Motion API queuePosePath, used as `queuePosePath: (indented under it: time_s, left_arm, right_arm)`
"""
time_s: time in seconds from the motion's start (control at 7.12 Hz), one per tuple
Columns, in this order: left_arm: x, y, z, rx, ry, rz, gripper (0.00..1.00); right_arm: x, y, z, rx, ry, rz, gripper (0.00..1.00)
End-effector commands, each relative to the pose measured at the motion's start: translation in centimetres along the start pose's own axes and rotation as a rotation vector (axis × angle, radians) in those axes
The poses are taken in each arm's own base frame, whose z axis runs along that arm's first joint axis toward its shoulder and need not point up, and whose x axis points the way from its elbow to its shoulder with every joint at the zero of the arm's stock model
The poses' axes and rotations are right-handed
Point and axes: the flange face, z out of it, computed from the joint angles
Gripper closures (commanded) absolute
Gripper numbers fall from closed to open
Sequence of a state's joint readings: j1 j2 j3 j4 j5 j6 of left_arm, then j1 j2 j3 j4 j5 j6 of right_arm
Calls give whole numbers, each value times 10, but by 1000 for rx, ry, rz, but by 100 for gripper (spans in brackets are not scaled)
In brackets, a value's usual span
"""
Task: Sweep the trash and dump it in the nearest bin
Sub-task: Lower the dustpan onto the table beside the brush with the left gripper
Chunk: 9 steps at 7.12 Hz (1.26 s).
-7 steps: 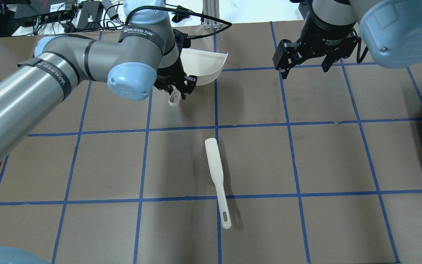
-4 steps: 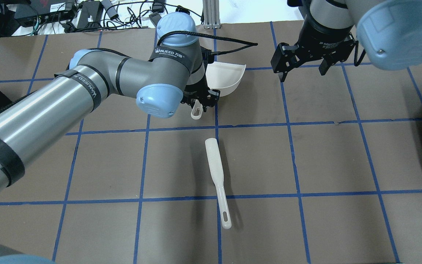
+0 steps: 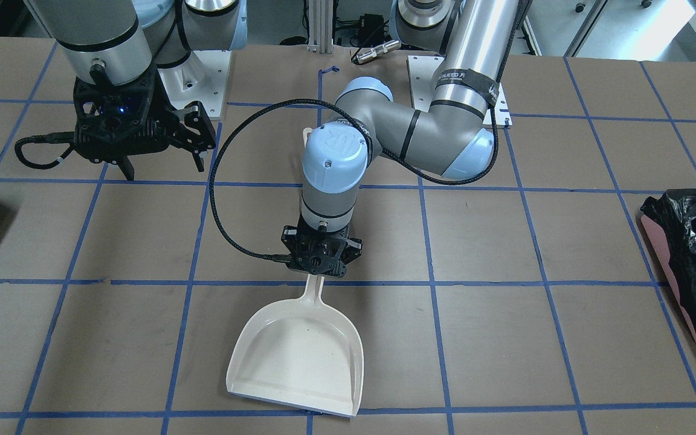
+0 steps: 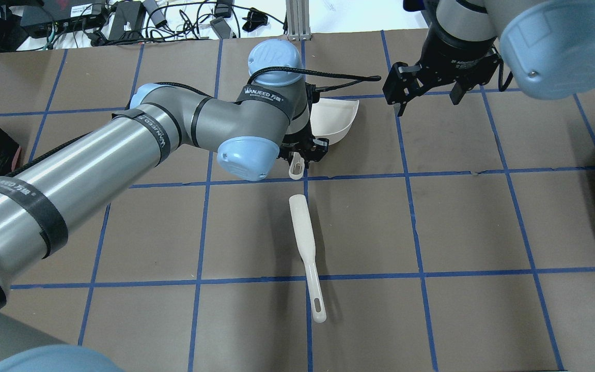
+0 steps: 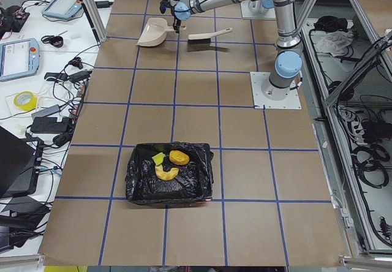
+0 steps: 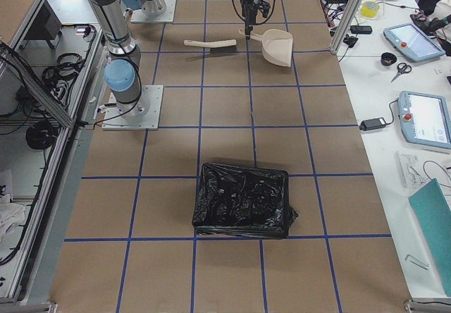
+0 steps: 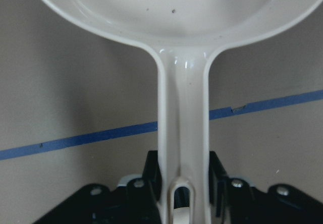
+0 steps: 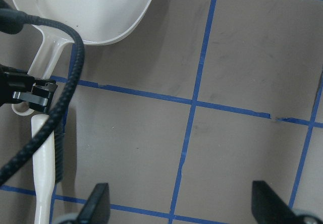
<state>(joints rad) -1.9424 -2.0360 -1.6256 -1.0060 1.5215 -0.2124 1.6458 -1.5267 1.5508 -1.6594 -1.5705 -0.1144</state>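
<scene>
My left gripper is shut on the handle of the white dustpan, whose scoop is empty and points away from the robot; it also shows in the overhead view and the left wrist view. The trash, golden-brown lumps and a yellow block, lies inside the bin, a pink-sided container lined with a black bag at the table's left end. My right gripper is open and empty, right of the dustpan.
A white brush lies flat mid-table, just behind the dustpan handle, handle toward the robot. A second black-bagged container stands at the table's right end. A black cable loops beside the left wrist.
My left arm has carried the dustpan to the right and a little toward the robot, to above the brush's tip. My right gripper has barely moved and stays open.
</scene>
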Motion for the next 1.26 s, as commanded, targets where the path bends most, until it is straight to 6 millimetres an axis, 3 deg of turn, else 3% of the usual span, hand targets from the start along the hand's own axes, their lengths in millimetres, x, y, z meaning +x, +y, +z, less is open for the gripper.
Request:
queuePosePath:
  time_s: [0.0,0.28,0.42,0.56,0.7,0.84,0.98,1.12]
  left_arm:
    - [5,5,7,-11,-1,-34,100]
    - [8,7,8,-21,17,-69,100]
    - [20,13,6,-18,17,-48,100]
    - [25,15,6,-13,16,-40,46]
    - [25,14,2,3,19,-42,16]
    - [25,15,-5,16,20,-38,0]
    - [20,11,-16,33,18,-24,0]
    - [2,2,-21,43,16,-16,0]
  right_arm:
    - [0,0,0,-1,-3,-7,0]
    - [1,-1,1,4,-13,-2,0]
    - [2,-2,0,9,-8,-1,0]
    - [2,-2,0,8,-6,-1,0]
    - [2,-2,0,8,-3,-1,0]
    - [2,-2,0,6,-2,-2,0]
    - [3,-1,0,6,3,-1,0]
    - [3,0,0,-2,2,-1,0]
